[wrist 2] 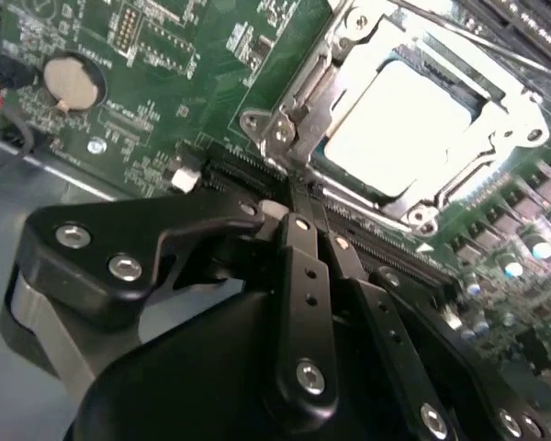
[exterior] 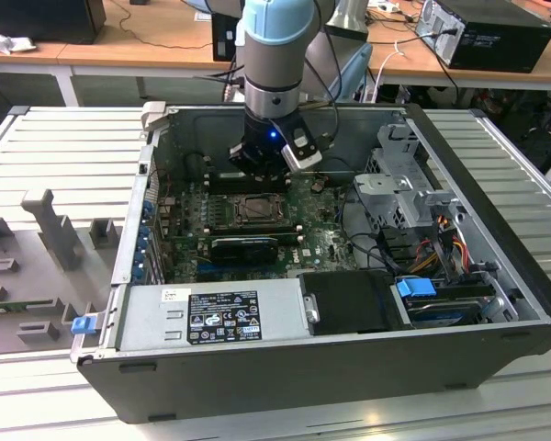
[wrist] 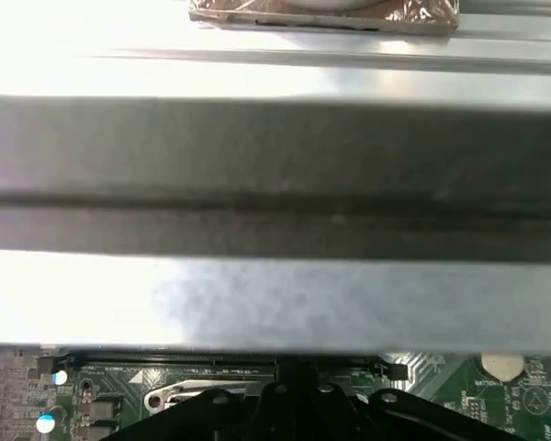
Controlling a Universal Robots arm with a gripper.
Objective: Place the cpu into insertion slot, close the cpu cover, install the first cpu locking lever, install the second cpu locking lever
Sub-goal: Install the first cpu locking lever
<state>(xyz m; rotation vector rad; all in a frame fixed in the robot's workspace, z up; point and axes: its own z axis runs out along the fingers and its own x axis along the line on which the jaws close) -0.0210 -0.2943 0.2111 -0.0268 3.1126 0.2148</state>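
We see the cpu (wrist 2: 399, 115) seated in the insertion slot (wrist 2: 335, 170) with the cpu cover (wrist 2: 496, 92) down around it — our end effector (wrist 2: 298, 216), fingers pressed together and empty, hovers just beside the socket's far edge, tips pointing toward it.

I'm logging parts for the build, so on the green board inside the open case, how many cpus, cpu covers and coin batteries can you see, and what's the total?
cpu: 1
cpu cover: 1
coin battery: 1
Total: 3
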